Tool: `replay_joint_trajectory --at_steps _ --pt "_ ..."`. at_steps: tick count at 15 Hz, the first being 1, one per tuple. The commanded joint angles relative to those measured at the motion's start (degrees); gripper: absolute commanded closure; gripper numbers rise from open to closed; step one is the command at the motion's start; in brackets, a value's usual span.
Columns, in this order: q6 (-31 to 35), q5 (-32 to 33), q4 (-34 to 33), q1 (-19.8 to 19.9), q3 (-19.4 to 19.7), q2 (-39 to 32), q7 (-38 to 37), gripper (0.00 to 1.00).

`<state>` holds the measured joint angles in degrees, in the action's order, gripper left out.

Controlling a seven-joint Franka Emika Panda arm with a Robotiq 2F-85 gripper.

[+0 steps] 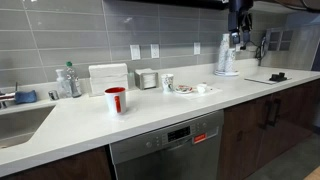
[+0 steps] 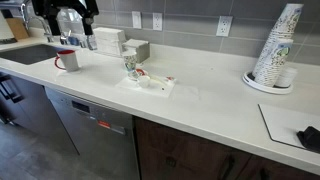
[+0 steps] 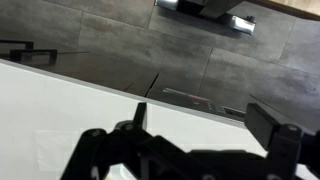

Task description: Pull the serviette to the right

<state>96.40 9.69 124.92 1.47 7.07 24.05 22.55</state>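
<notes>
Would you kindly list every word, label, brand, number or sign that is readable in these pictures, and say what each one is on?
No text can be read in any view.
Dishwasher panel: markings too small to read.
Bottle label: blurred, unreadable.
Stack of paper cups: printed pattern, no legible words.
Wrist view: no writing visible.

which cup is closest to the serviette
The small patterned cup, right beside the serviette; the red cup and stacked cups stand well apart.
</notes>
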Motion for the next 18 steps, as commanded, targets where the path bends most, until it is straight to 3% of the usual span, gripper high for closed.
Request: replay_joint_trajectory --at_steps 1,7,14,18 --pt "-0.2 0.0 -0.2 -0.1 0.1 0.0 0.0 0.0" --pt "-0.1 -1.5 0.0 -1.0 -0.3 -0.3 0.1 0.0" --pt "8.9 -18.6 5.9 -7.7 -6.9 -1.2 -9.4 0.0" --pt "21.0 -29.7 10.0 -10.0 -9.6 -5.0 -13.8 0.0"
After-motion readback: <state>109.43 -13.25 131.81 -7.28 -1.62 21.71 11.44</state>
